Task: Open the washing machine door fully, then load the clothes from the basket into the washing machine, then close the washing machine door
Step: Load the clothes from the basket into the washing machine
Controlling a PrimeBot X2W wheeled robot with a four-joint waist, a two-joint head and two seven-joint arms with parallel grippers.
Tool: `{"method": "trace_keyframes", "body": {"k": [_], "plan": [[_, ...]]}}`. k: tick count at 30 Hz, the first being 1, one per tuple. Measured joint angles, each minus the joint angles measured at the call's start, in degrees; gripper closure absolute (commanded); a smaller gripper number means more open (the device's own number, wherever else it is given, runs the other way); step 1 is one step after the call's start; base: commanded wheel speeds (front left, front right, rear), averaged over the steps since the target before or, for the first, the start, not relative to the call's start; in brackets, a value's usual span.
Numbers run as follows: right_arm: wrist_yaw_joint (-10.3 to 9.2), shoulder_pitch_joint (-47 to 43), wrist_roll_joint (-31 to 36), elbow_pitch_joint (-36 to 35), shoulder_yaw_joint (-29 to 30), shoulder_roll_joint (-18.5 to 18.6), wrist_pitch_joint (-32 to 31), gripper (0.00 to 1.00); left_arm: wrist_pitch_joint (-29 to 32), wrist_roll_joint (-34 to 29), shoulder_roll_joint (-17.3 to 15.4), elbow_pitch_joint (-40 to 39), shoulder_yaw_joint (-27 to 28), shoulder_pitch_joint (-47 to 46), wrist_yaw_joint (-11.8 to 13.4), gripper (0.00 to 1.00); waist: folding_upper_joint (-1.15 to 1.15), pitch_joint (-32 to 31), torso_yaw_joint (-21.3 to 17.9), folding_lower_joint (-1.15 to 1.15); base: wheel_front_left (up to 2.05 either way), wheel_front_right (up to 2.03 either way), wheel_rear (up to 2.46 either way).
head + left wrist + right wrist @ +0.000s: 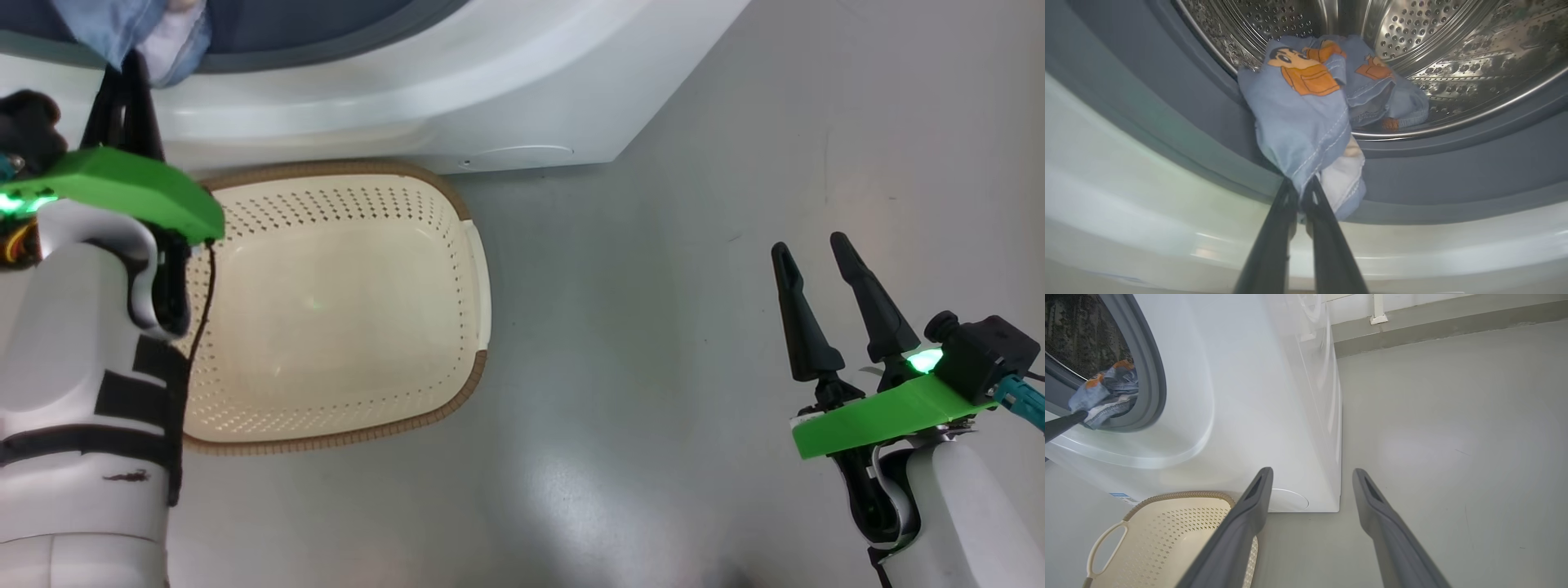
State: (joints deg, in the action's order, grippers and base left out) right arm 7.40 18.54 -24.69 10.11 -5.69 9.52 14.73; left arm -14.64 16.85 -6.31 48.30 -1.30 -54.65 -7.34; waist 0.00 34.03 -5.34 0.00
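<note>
Head view: pinches the clothes at 11 o'clock in the near-shut left gripper at the washing machine mouth; holds the right gripper wide, bare, at 4 o'clock. Left wrist view: finds the clothes lying long from 6 to 12 o'clock, tail over the gasket, head in the drum. Right wrist view: could drag that tail back out on retreat if cloth snags.

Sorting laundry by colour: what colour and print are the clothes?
The clothes are light blue with orange cartoon figures, best seen in the left wrist view.
</note>
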Motion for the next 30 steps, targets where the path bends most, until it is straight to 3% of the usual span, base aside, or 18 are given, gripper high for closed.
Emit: {"method": "trace_keyframes", "body": {"k": [3,15,30], "plan": [[0.0,0.0,0.0,0.0,0.1,-0.4,0.0,0.0,0.0,-0.8,0.8,-2.5,-0.7,0.0,0.0,1.0,0.0,0.1,0.2,0.0,0.0,0.0,0.0],[0.0,0.4,0.0,0.0,-0.2,-2.0,0.0,0.0,0.0,-1.9,0.5,-4.1,-6.8,-4.6,0.0,1.0,0.0,1.2,-0.7,0.0,0.0,0.0,0.0],[0.0,0.9,-0.5,0.3,-1.4,-4.2,0.0,0.0,2.0,-2.9,-2.4,17.8,-12.8,-23.6,0.0,1.0,0.0,2.1,-4.9,0.0,0.0,0.0,0.0]]}}
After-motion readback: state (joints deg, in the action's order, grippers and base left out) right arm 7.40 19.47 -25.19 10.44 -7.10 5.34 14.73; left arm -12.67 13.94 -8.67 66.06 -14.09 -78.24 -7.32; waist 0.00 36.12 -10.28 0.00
